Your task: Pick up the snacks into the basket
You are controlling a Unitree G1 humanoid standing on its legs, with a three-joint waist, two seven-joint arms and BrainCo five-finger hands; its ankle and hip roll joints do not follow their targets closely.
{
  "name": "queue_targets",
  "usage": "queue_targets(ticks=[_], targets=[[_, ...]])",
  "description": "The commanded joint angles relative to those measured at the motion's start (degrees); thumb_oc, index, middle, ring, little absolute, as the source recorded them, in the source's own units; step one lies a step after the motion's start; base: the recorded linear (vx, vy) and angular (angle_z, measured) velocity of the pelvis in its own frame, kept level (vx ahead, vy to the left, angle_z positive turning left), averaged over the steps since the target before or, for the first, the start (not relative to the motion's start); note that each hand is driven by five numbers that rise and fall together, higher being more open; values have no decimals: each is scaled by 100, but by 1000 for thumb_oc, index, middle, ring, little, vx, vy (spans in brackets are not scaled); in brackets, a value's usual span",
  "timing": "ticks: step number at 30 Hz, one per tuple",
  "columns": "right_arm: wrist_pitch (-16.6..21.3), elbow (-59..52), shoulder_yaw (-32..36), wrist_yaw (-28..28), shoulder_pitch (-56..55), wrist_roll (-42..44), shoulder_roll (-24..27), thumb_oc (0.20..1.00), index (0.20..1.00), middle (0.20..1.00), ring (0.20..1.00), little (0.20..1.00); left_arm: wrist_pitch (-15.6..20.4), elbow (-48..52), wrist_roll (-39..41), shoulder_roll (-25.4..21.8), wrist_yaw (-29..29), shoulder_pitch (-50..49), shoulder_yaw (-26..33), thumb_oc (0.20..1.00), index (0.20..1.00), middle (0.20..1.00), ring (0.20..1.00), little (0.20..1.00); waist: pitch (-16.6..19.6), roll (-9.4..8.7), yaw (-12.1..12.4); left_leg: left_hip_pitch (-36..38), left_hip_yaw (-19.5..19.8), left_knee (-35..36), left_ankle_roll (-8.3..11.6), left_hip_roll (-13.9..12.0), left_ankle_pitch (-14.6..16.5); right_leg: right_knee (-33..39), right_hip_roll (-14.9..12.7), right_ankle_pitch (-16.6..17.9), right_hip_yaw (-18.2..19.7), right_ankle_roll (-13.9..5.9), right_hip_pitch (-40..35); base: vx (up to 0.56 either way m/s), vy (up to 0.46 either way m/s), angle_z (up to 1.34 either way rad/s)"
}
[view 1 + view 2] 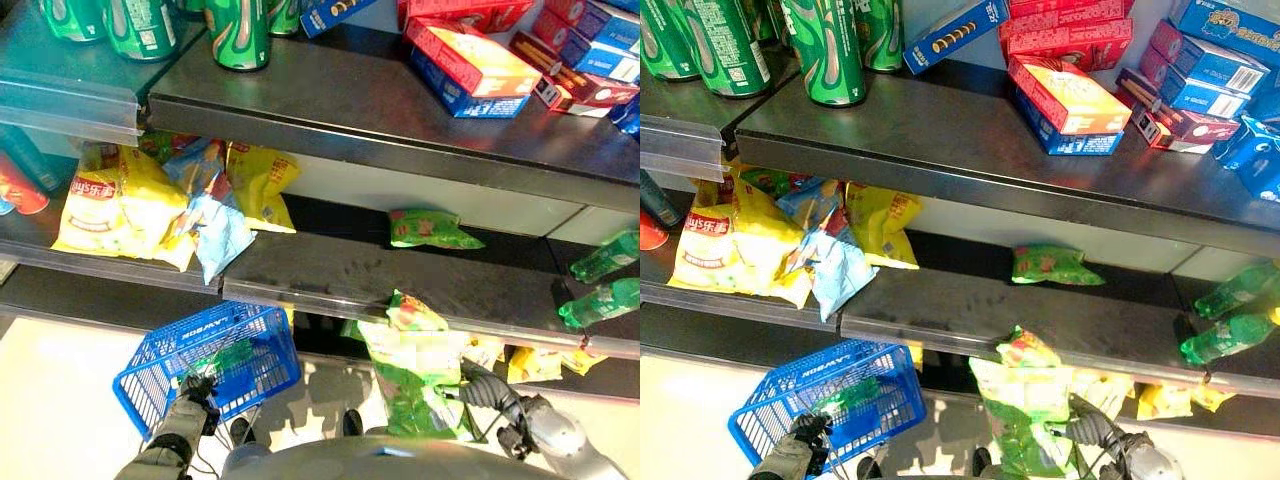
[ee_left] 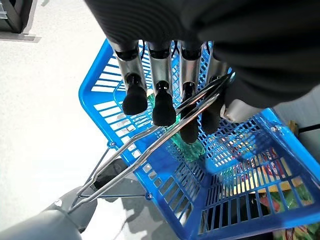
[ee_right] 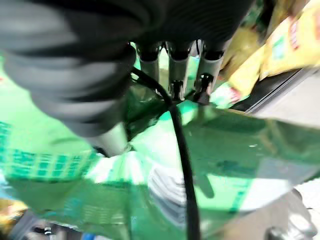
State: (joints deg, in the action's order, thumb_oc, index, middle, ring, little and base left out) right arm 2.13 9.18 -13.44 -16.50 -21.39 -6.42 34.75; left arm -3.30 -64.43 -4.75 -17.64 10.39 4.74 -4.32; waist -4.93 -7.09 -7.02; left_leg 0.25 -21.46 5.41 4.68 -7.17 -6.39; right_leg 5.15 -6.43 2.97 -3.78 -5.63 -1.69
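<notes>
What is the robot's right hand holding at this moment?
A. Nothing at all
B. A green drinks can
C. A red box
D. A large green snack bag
D: the right hand has its fingers and thumb pinched on the large green snack bag, held in front of the lower shelf, while the left hand holds the blue basket by its wire handle.

Green cans (image 1: 238, 32), boxes (image 1: 470, 62), bottles (image 1: 602, 300) on shelves (image 1: 330, 110)

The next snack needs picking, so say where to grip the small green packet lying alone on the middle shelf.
Judging by its pose, pinch the small green packet across its puffed middle, coming from the shelf's open front: it lies flat, alone on the dark metal middle shelf, with the upper shelf overhanging it.
</notes>
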Motion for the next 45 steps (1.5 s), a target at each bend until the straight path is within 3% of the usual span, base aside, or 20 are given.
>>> queue_targets(ticks=[1,7,11,17,20,25,31,45], targets=[[108,-29,-50,433,512,-828,-32,200,200,200,200,200,257,306,-138,-156,21,562,-310,200,200,200,200,200,-326,149,82,279,275,-41,-33,88,571,-70,-345,384,-143,-710,474,-41,9,-13],[7,635,-514,820,1120,-1439,-418,200,200,200,200,200,283,583,-301,-68,32,855,-847,200,200,200,200,200,-587,192,119,77,392,-41,-61,117,504,-91,-368,396,-186,-685,606,-57,3,1],[-183,1793,-1159,1430,2075,-2012,-821,200,200,200,200,200,300,873,-336,73,153,1237,-1403,200,200,200,200,200,-861,245,186,-147,492,-41,-77,114,401,-131,-362,436,-210,-650,789,-108,-2,4],[-415,3474,-2069,2066,3671,-1891,-1698,200,200,200,200,200,338,1035,-61,390,391,2016,-2176,200,200,200,200,200,-1346,339,319,-647,695,-139,-87,108,213,-310,-363,457,-274,-549,1211,-164,-20,14],[-549,4748,-2689,2382,4877,-1717,-2500,200,200,200,200,200,419,1169,311,767,530,2632,-2813,200,200,200,200,200,-1671,527,473,-1183,882,-275,-70,162,52,-329,-392,554,-389,-480,1552,-160,-21,12],[-524,4838,-2905,2539,5271,-1676,-2805,200,200,200,200,200,451,1392,473,941,652,2823,-2976,200,200,200,200,200,-1788,658,534,-1331,918,-154,-24,170,-99,-229,-409,621,-464,-477,1667,-43,8,18],[-457,4908,-3138,2612,5464,-1537,-3032,200,200,200,200,200,436,1364,548,1143,845,2981,-3119,200,200,200,200,200,-1928,693,539,-1442,951,-110,-11,200,-134,-228,-435,637,-465,-477,1758,-30,7,6],[-520,5022,-2844,2883,6293,-444,-3154,200,200,200,200,200,466,1865,997,1283,1021,3304,-3298,200,200,200,200,200,-2304,774,621,-1725,1033,-126,-4,211,-237,-215,-496,736,-546,-479,1980,-18,-5,2]])
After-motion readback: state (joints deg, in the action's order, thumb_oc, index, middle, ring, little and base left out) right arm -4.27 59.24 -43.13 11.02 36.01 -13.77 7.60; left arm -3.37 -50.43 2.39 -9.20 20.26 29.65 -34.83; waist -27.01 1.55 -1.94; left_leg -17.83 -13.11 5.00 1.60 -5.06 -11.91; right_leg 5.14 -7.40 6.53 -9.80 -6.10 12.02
